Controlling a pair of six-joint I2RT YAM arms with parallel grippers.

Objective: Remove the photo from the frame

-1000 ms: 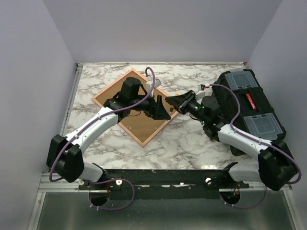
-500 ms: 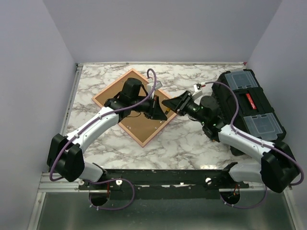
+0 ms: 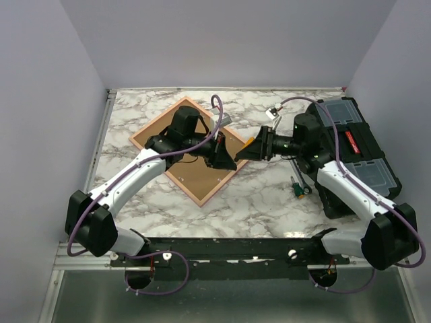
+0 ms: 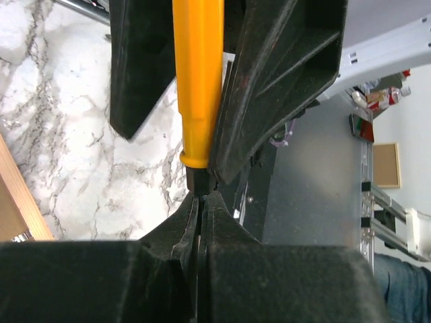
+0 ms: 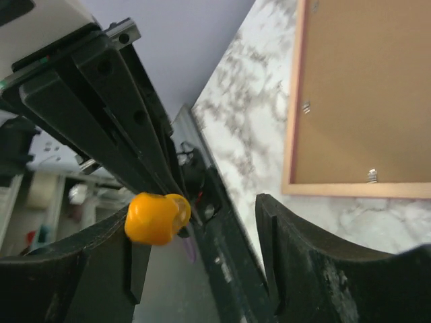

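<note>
The frame [image 3: 163, 131] lies face down on the marble table, its thin pink rim around a brown backing board [image 5: 363, 101] with small metal clips. The photo is hidden under that board. Over the frame's right corner, my left gripper [image 3: 231, 160] is shut on the thin dark shaft of an orange-handled screwdriver [image 4: 199, 81]. My right gripper [image 3: 248, 152] faces it with jaws open, one on each side of the orange handle [image 5: 156, 217]. The handle rests against one finger [image 5: 94, 269], and a wide gap separates it from the other finger [image 5: 316, 269].
A black toolbox [image 3: 353, 151] with clear lid compartments stands at the right edge of the table. A small green-handled tool [image 3: 300, 188] lies on the marble beside it. Grey walls close in the left, back and right sides.
My left gripper has shut on the screwdriver's shaft. My right gripper has opened around the handle, and the right arm has swung back toward the toolbox, uncovering the green-handled tool.
</note>
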